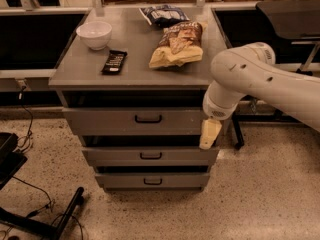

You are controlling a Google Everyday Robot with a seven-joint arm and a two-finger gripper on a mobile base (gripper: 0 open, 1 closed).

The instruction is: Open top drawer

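The top drawer (110, 121) is the widest grey front of three in the cabinet, with a small black bar handle (148, 118) at its centre. A dark gap shows above it, under the cabinet top. My gripper (209, 134), cream-coloured, hangs from the white arm (250, 76) at the right end of the top drawer's front. It sits level with the drawer's lower edge, well to the right of the handle, and holds nothing that I can see.
On the cabinet top (85, 69) lie a white bowl (94, 34), a black bar-shaped packet (114, 61), a chip bag (177, 45) and a dark bag (162, 15). Two narrower drawers (115, 155) sit below. A black stand base (45, 219) is at lower left, and a dark leg (237, 134) at the right.
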